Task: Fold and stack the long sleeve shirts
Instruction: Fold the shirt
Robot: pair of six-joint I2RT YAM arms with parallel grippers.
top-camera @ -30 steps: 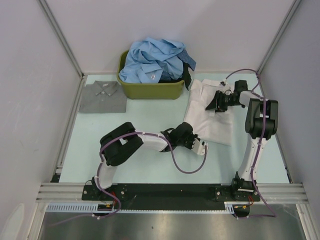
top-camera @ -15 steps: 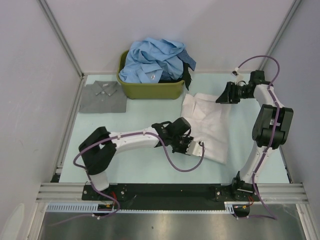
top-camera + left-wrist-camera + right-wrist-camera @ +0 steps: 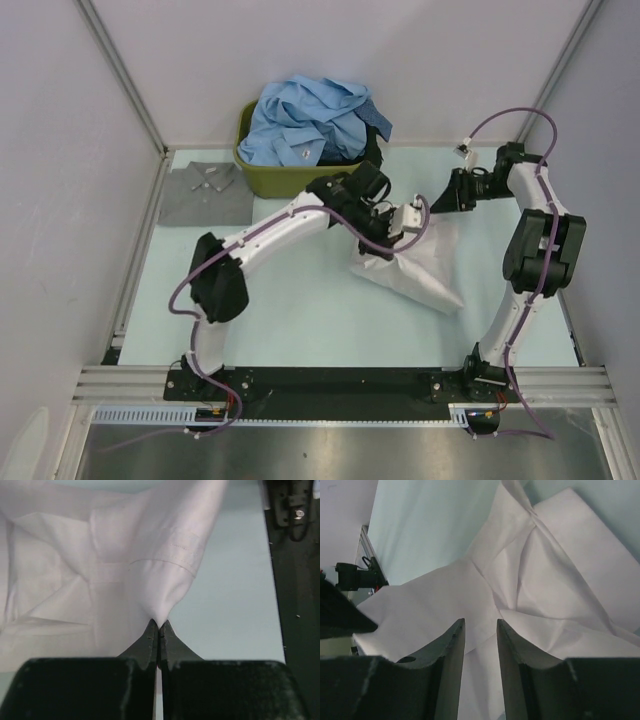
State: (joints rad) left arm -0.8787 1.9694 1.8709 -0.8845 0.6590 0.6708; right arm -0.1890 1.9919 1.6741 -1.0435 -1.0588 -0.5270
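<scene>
The white long sleeve shirt lies crumpled on the table at centre right, and one edge of it is pulled up into a peak. My left gripper is shut on that raised edge; in the left wrist view the cloth hangs from the pinched jaws of my left gripper. My right gripper hovers at the shirt's far right corner. In the right wrist view my right gripper is open, with the white cloth spread below and nothing held.
An olive-green tub at the back holds several light blue shirts and a dark one hanging over its right side. A folded grey shirt lies at the back left. Grey walls close in both sides.
My left gripper has carried the shirt's near edge up and toward the back, folding the shirt over on itself. The right gripper's jaws opened wider, then narrowed again.
</scene>
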